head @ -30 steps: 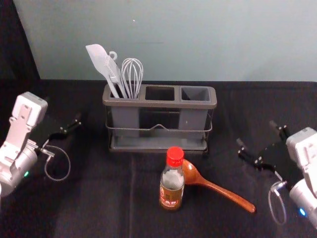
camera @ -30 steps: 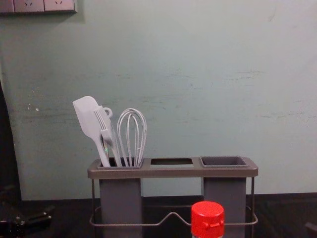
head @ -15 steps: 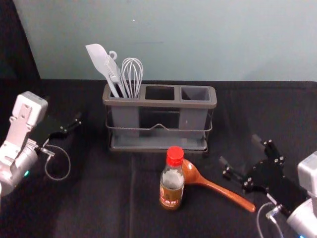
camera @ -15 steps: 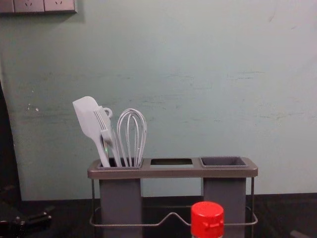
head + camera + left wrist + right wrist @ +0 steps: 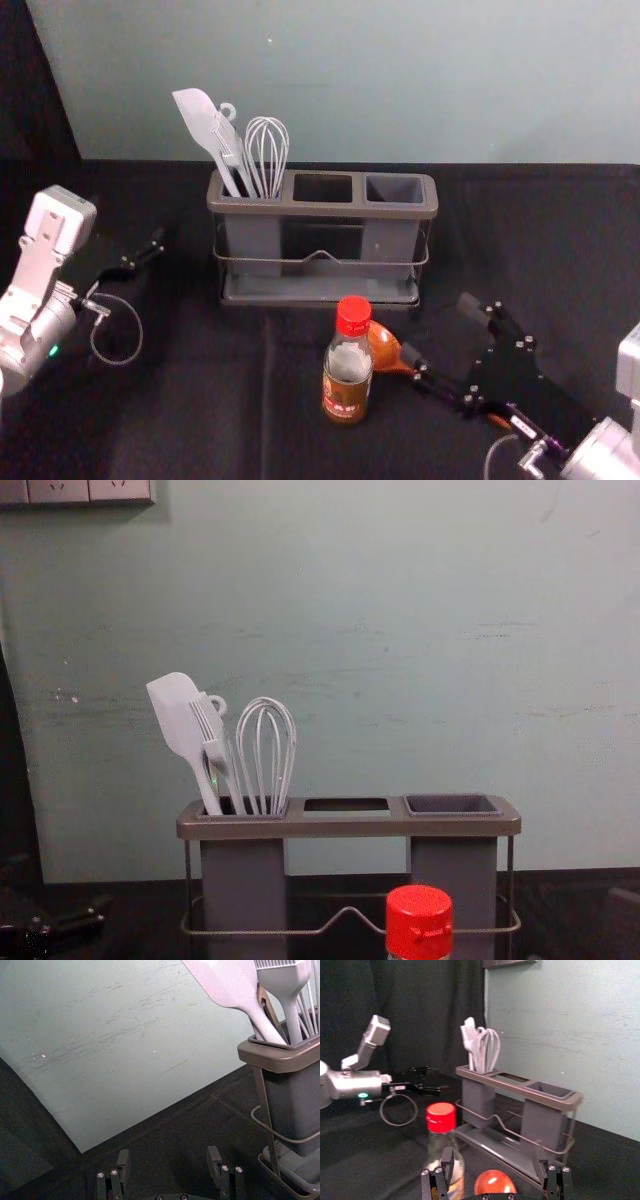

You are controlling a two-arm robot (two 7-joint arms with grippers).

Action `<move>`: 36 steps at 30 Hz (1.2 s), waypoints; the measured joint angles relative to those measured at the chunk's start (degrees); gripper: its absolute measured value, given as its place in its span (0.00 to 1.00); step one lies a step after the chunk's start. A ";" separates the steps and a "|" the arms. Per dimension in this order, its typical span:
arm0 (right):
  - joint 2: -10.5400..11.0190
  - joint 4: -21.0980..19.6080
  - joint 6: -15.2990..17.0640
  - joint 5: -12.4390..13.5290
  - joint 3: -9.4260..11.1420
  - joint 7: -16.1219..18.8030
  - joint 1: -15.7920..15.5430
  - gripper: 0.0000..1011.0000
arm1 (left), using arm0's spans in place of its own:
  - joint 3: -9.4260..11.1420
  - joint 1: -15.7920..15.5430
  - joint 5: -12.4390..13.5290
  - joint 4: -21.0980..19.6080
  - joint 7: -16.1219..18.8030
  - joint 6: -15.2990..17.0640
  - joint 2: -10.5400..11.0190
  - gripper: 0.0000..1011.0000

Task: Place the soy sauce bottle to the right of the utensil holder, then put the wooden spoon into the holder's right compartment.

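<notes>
Head view: the utensil holder (image 5: 321, 208) stands central; my right gripper (image 5: 439, 328), jaws spread, reaches in; my left gripper (image 5: 143, 250), jaws apart, idles at left; the soy sauce bottle (image 5: 346, 378) stands before the holder, the wooden spoon (image 5: 384, 345) beside it.

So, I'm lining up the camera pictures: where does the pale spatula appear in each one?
Head view: the spatula is upper left, leaning from the utensil holder's left compartment.
Chest view: left of centre, the spatula leans left.
Left wrist view: close up, the spatula dips into the holder.
Right wrist view: the spatula is grouped with the whisk.
Shared landmark: the holder's rim.
</notes>
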 joint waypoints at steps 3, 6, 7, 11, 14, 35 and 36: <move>-0.59 -0.38 0.62 -0.48 -0.49 0.78 0.20 0.99 | 0.00 0.00 0.00 0.00 0.00 0.00 0.00 0.99; -1.44 -0.48 1.52 -1.10 -1.18 1.59 0.82 0.99 | 0.00 0.00 0.00 0.00 0.00 0.00 0.00 0.99; -1.62 -0.48 1.76 -1.21 -1.34 1.82 1.03 0.99 | 0.00 0.00 0.00 0.00 0.00 0.00 0.00 0.99; -2.95 -0.30 3.62 -1.45 -2.21 3.35 2.53 0.99 | 0.00 0.00 0.00 0.00 0.00 0.00 0.00 0.99; -3.73 -0.14 4.51 -1.70 -2.60 4.01 3.41 0.99 | 0.00 0.00 0.00 0.00 0.00 0.00 0.00 0.99; -11.98 3.86 9.48 -5.87 -5.44 6.44 9.77 0.94 | 0.00 0.00 0.00 0.00 0.00 0.00 0.00 0.99; -12.18 3.78 9.47 -5.98 -5.19 6.44 9.45 0.92 | 0.00 0.00 0.00 0.00 0.00 0.00 0.00 0.99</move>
